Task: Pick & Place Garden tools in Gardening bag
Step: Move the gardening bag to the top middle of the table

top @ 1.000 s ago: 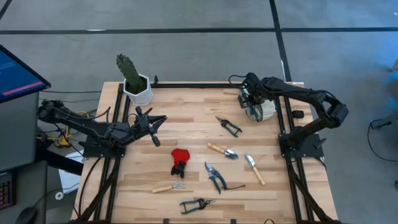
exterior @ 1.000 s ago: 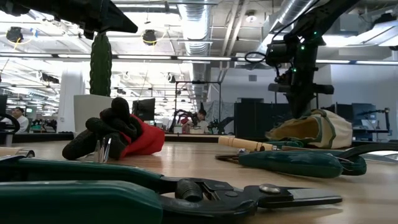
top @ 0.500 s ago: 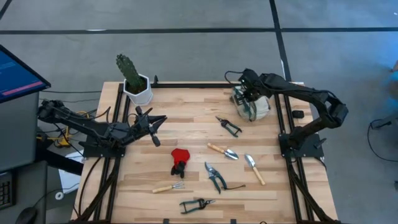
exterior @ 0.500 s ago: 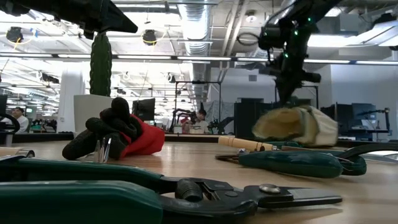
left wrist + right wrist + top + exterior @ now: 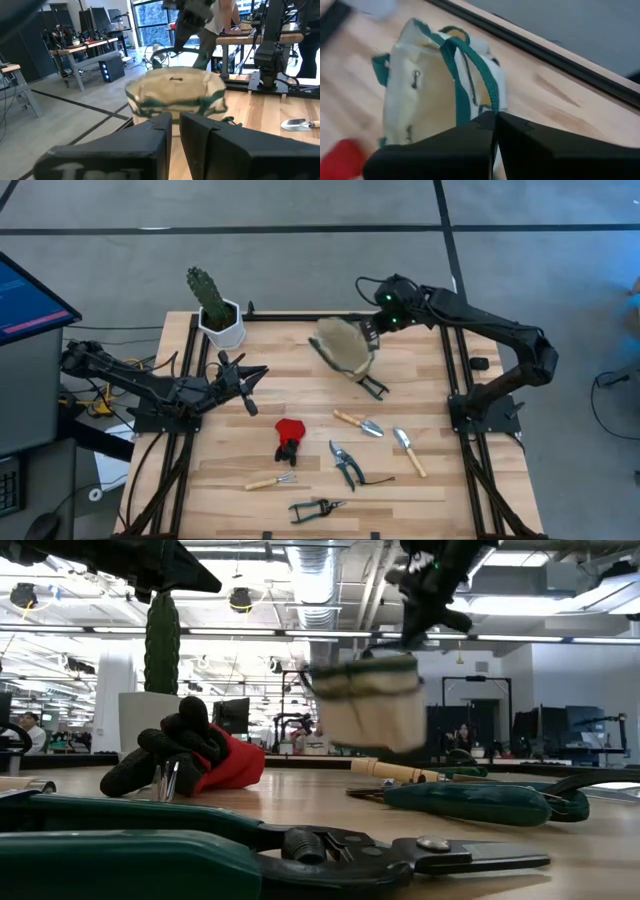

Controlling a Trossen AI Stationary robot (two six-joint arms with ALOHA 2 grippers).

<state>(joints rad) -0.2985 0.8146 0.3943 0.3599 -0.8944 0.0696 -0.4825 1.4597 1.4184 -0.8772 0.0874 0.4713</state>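
The beige gardening bag (image 5: 341, 344) with green trim hangs in the air over the table's far middle. It also shows in the low view (image 5: 366, 703) and the left wrist view (image 5: 175, 97). My right gripper (image 5: 495, 116) is above it, shut on its green strap. The garden tools lie flat on the wood: shears (image 5: 375, 387) just under the bag, two trowels (image 5: 358, 423) (image 5: 408, 450), more shears (image 5: 345, 463) (image 5: 318, 507), a small rake (image 5: 270, 481) and a red-and-black item (image 5: 290, 438). My left gripper (image 5: 175, 125) waits at the left, shut on nothing. My right gripper pinches the bag's green strap (image 5: 489, 94) between its two fingers, at the top of the strap's loop. The fingers slant down from above. The bag hangs below them, tilted, clear of the table (image 5: 330, 802).
A cactus in a white pot (image 5: 218, 315) stands at the far left corner. Bare wood lies between the pot and the bag and along the table's left part. A monitor (image 5: 25, 300) stands beyond the left edge.
My right gripper has risen and swung from the far right corner toward the table's far middle, turning as it went. The bag, which lay on the table at that corner, has come up with it and now hangs clear.
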